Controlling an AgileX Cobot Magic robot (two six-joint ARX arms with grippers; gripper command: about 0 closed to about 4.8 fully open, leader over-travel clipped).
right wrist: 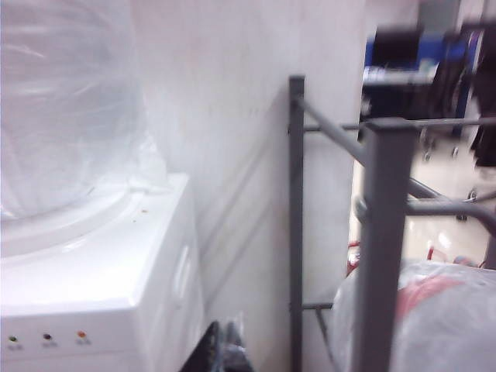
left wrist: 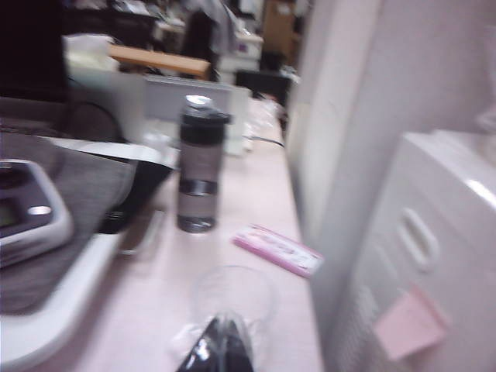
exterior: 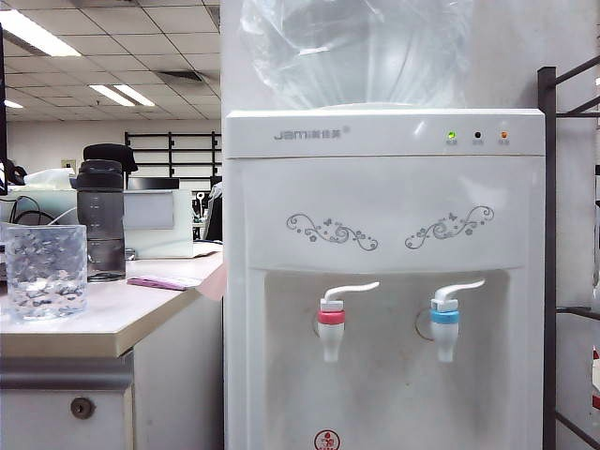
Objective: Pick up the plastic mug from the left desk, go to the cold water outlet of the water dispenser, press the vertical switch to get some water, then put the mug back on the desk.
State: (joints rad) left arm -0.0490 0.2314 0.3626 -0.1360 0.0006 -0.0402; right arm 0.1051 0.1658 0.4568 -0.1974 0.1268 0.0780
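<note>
**dave_k:** ok so where's everything sitting? I see the plastic mug (exterior: pixel 44 270) on the left desk (exterior: pixel 122 314), near the front edge, upright; the taller smoky bottle (exterior: pixel 100 220) with the black cap stands just behind it and to the right; a pink packet (exterior: pixel 161 282) lies flat further right, near the desk's corner.

**moth_rig:** yep, same here; the water dispenser (exterior: pixel 384 281) is right beside the desk, big clear water bottle (exterior: pixel 356 52) on top, three little lights under it. The cold water outlet (exterior: pixel 445 328) is the blue-ringed tap on the right, with the vertical switch (exterior: pixel 457 289) curving up off it; the red-ringed tap (exterior: pixel 331 330) is to its left; nothing touching either one.

**dave_k:** and the grippers? can't find them in the exterior view at all.

**moth_rig:** only the wrist cams catch them; the left gripper (left wrist: pixel 219 349) is a dark blurry tip with the fingers pressed together, nothing between them, held level, high up and well away from the mug (left wrist: pixel 232 298); bottle (left wrist: pixel 200 167) and packet (left wrist: pixel 279 249) further off. The right gripper (right wrist: pixel 221 349) is also closed up tight and empty; it sits near the dispenser's side (right wrist: pixel 174 287), with a grey metal rack (right wrist: pixel 380 232) beside it.
</note>
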